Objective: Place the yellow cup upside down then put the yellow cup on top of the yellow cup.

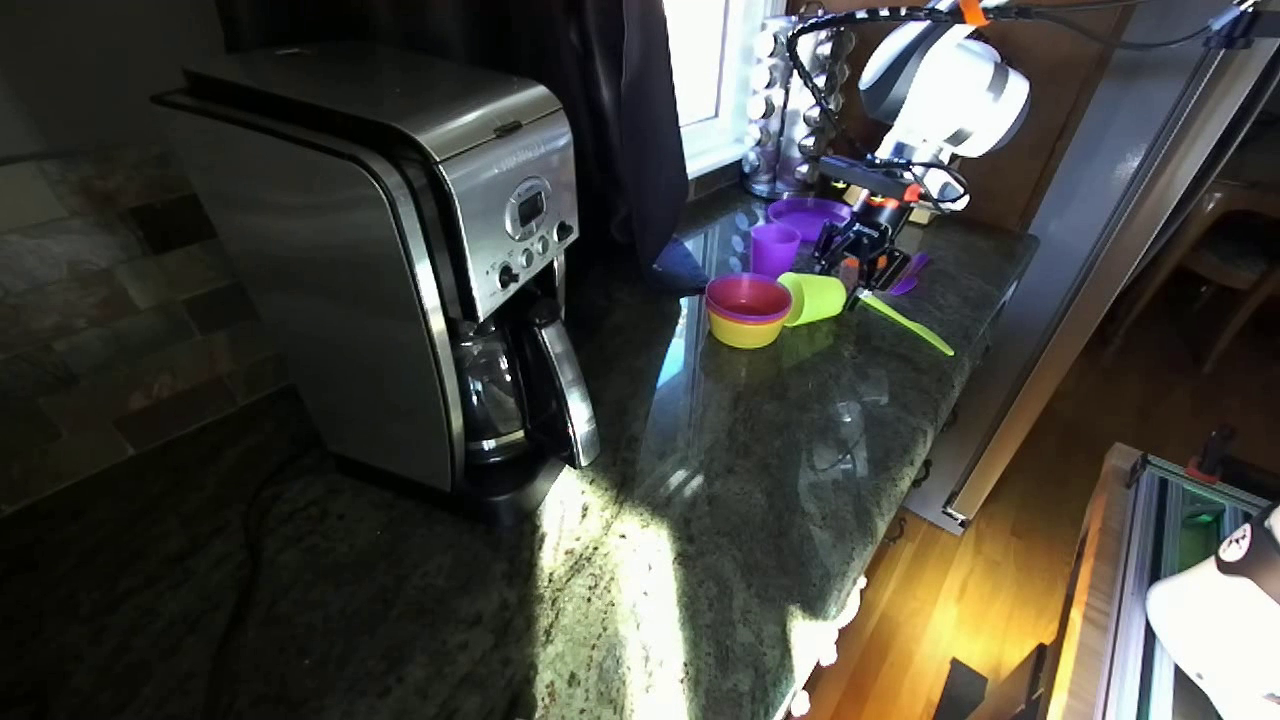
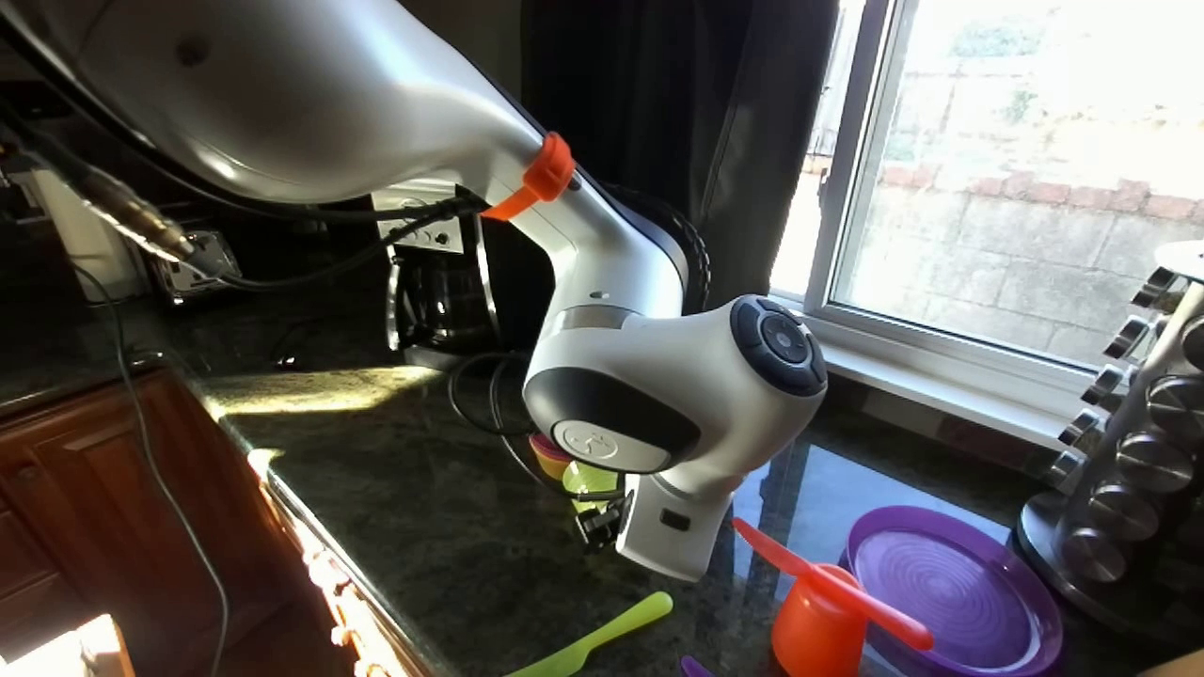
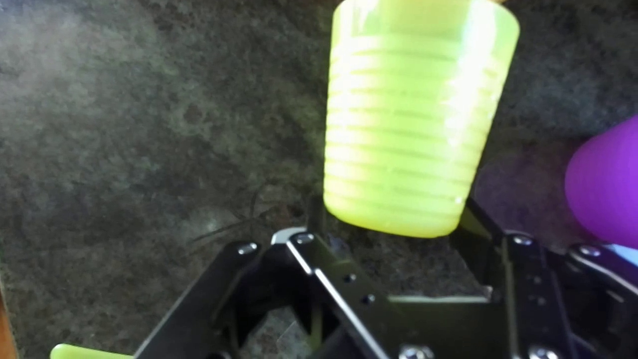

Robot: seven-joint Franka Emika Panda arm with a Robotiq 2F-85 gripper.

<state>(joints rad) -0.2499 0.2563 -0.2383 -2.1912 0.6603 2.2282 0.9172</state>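
Before the tapered, yellow-green plastic cup [image 3: 413,119] is inverted, firm grip by the black metal claw [image 3: 394,214] astride its base must be verified, closure being indeterminable

A yellow-green cup [image 3: 413,114] filled the upper middle, wide end at the top edge. Below, the black gripper [image 3: 394,212] had a finger [image 3: 478,244] either side of the cup's base, contact unclear. A purple cup [image 3: 610,184] showed at right, a lime-green tip [image 3: 82,352] at lower left.
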